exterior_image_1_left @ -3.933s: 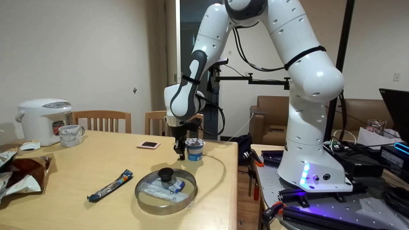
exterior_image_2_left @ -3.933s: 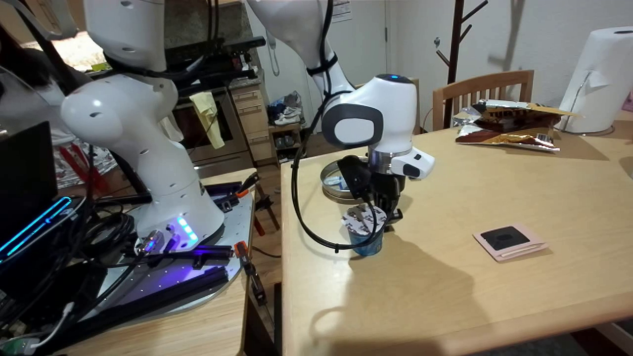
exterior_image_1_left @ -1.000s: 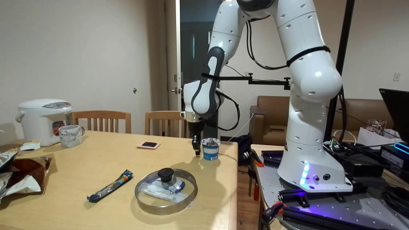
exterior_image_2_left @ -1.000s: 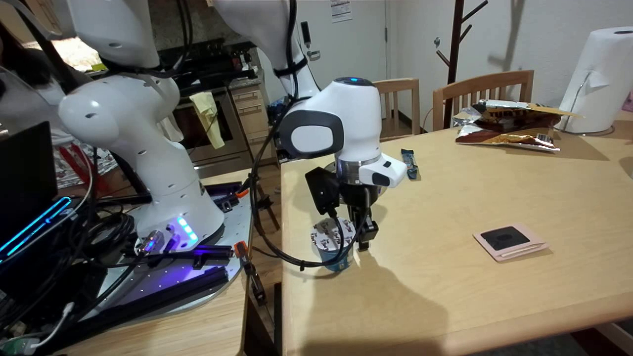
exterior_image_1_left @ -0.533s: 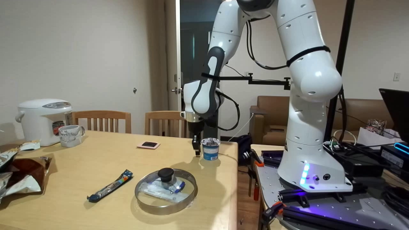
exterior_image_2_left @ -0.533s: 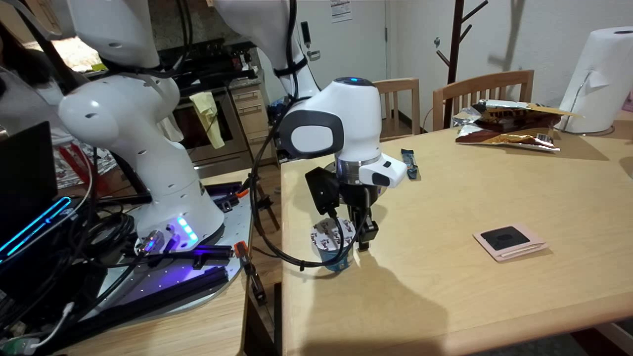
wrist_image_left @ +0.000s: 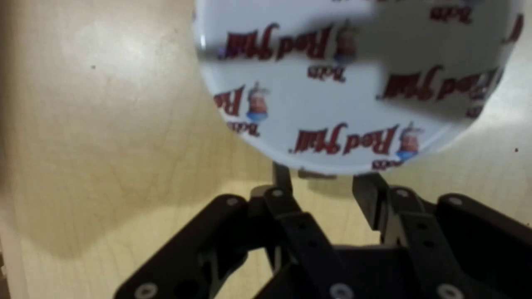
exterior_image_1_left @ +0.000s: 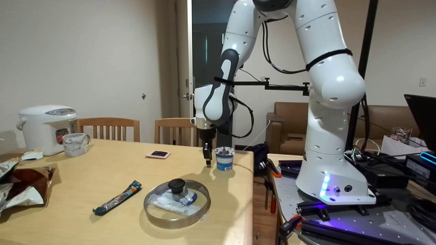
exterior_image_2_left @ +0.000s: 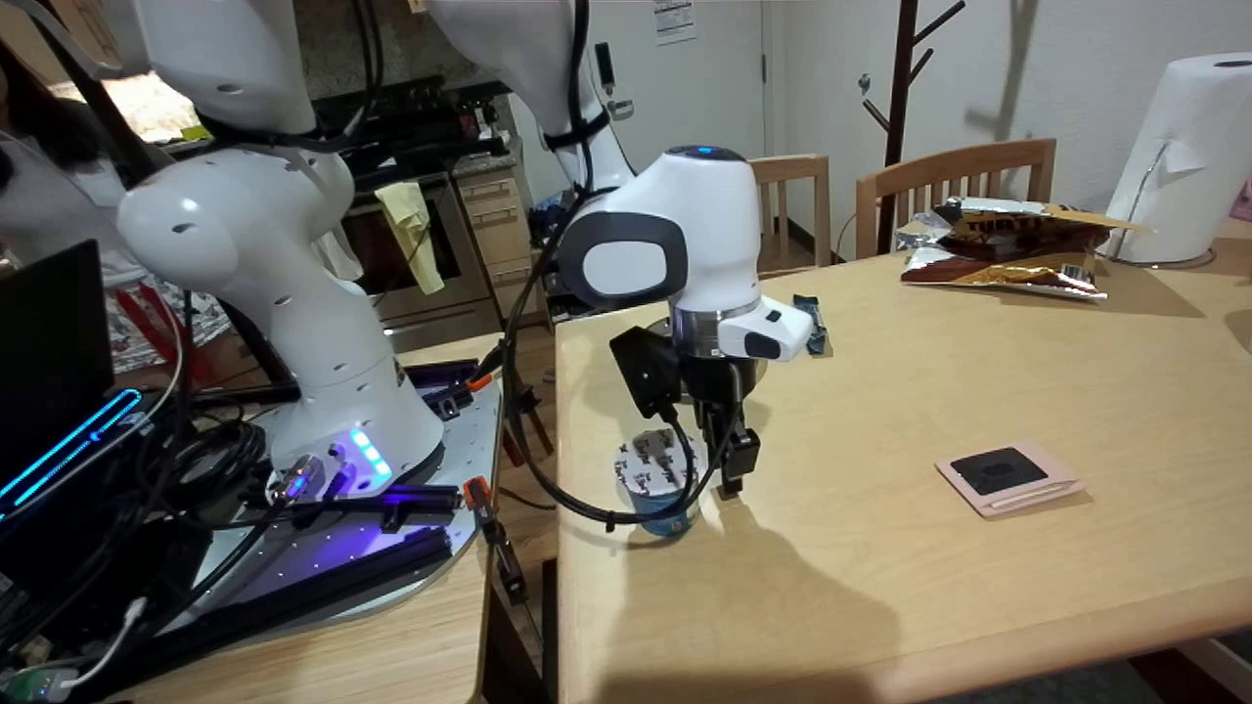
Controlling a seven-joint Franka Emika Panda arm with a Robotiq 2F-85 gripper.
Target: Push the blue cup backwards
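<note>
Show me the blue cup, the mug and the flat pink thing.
Blue cup (exterior_image_1_left: 224, 160): in an exterior view, on its side.
Mug (exterior_image_1_left: 74, 145): in an exterior view, on its body.
Flat pink thing (exterior_image_2_left: 1004, 473): in an exterior view, on its dark patch.

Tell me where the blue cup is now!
In an exterior view, the blue cup stands upright on the table, near its right edge, just right of the end effector.

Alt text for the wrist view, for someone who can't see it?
The blue cup, seen from above and cropped by the top edge, fills the upper right, its white lid printed with upside-down "Red Mill" lettering. Below it stands the dark hand, fingers apart; whether they touch the cup is unclear. Pale wooden table shows around them.
</note>
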